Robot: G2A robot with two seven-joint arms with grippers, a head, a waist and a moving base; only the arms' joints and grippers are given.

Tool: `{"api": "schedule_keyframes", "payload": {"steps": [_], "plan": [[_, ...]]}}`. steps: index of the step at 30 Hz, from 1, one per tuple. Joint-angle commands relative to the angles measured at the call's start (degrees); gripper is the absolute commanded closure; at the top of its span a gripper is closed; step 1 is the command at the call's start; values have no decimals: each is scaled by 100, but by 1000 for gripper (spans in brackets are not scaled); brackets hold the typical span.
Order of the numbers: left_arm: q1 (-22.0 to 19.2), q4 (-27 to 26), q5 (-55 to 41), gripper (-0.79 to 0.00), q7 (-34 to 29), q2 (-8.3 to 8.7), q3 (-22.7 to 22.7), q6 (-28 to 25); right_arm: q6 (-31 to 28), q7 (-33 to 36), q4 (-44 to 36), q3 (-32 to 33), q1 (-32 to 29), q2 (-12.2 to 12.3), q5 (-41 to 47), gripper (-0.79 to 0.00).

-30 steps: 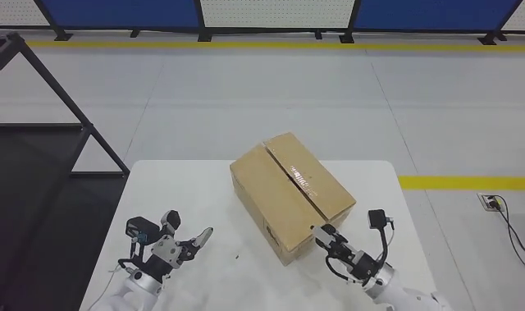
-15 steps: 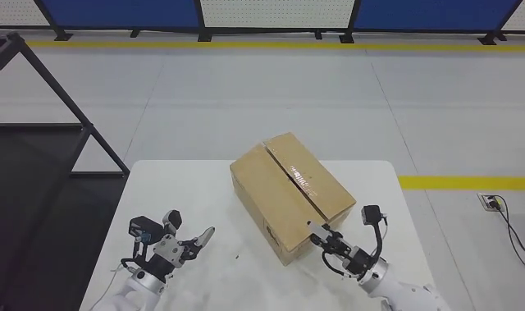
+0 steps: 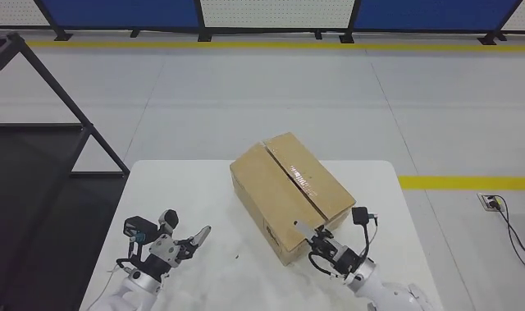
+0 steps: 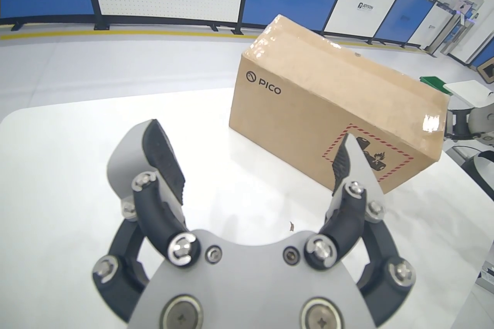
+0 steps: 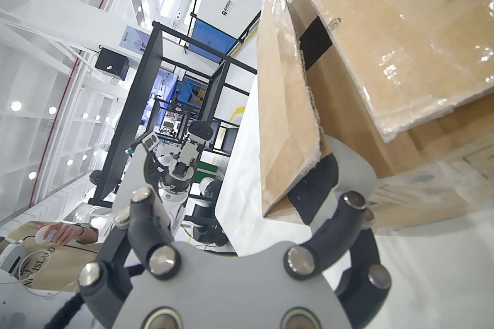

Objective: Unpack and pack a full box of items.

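In the top view, the cardboard box [image 3: 291,196] sits slantwise at the middle of the white desk [image 3: 189,188] with its top flaps down. The right hand [image 3: 308,231] is at the box's near end and the left hand [image 3: 190,229] is well apart from it over bare desk. With nothing bracing the box, a hard pull at that one end would likely skid or turn it toward the desk's edge. In the left wrist view, the left hand [image 4: 262,164] hovers empty with its fingers spread wide, facing the box's long side, and a small scrap [image 4: 291,227] lies on the desk just ahead of it. From there it looks too far off to steady anything. In the right wrist view, the right hand [image 5: 239,168] has its fingers apart with the corner of one flap [image 5: 285,107] between them, one finger close against that corner. Closing this near the corner may catch only a sliver, so the flap could slip free, buckle or tear.
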Motion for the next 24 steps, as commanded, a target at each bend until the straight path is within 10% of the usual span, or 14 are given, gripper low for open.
{"api": "schedule_keyframes", "payload": {"steps": [1,12,24], "plan": [[0,-1,-4,-785,8,0,-7,-10,112,-70,30,-43,33,-11,-49,-332],[-6,16,-55,-785,6,3,-49,-46,319,-357,193,-143,147,-58,-85,-9],[-8,10,-71,-785,-11,6,-96,-19,-22,-21,126,-9,53,-34,82,0]]}}
